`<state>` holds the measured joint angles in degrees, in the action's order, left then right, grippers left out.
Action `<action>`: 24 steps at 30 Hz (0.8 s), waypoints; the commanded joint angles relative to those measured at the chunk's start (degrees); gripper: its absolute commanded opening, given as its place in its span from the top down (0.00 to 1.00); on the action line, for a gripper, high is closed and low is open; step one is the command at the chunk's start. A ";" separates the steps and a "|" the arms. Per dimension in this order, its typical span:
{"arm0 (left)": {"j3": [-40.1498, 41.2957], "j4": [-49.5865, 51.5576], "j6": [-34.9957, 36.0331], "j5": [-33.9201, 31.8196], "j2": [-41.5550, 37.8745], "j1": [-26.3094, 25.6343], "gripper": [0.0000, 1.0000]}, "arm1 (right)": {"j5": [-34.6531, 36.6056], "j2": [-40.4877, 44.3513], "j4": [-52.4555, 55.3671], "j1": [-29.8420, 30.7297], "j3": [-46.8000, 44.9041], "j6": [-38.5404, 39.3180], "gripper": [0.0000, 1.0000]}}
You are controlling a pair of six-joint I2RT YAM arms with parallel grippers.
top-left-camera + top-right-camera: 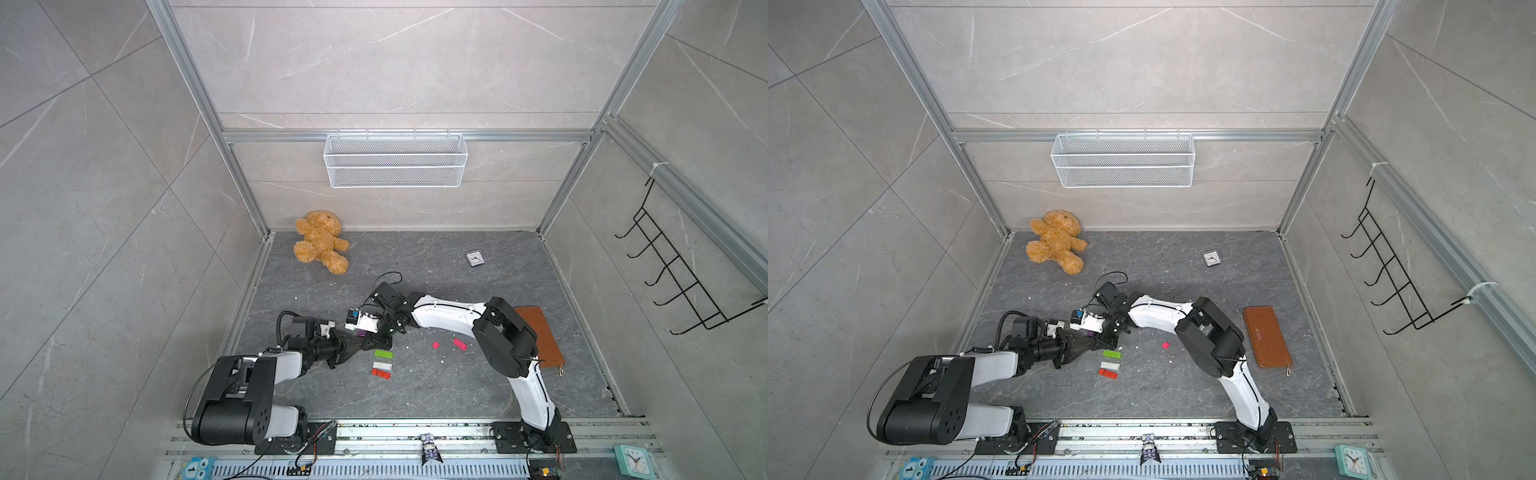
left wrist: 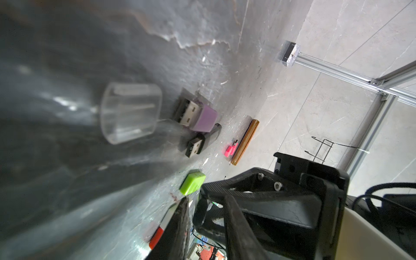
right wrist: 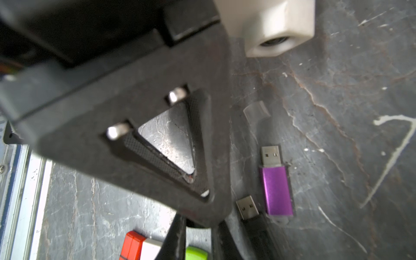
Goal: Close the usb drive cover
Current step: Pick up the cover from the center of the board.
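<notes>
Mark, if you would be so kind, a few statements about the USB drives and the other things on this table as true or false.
1. The purple USB drive has its connector bare. True.
2. The clear cap sits on that connector. False: it lies on the tabletop just off the connector, apart from it.
3. A black USB drive lies beside the purple one, also uncapped. True.
4. The teddy bear sits in the wire basket. False: it lies on the tabletop, well below the basket.
5. The brown wallet lies on the robot's left side. False: it lies on its right side.
</notes>
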<state>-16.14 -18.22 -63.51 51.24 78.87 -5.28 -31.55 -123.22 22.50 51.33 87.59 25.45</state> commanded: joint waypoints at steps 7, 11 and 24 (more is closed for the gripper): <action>0.24 0.28 -1.70 3.00 -3.45 -0.63 0.71 | -1.85 3.72 -4.69 -0.53 -0.98 -2.28 0.81; 0.08 0.29 -1.71 2.92 -3.46 -0.70 0.72 | -2.10 4.34 -5.08 -0.70 -1.05 -2.65 0.81; -0.82 0.38 -2.26 1.85 -3.11 -1.14 0.86 | -4.17 4.81 -9.13 -1.58 -1.79 -6.78 0.81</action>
<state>-16.16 -18.31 -65.73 50.94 76.07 -5.52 -33.85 -121.25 18.33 50.00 85.69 20.53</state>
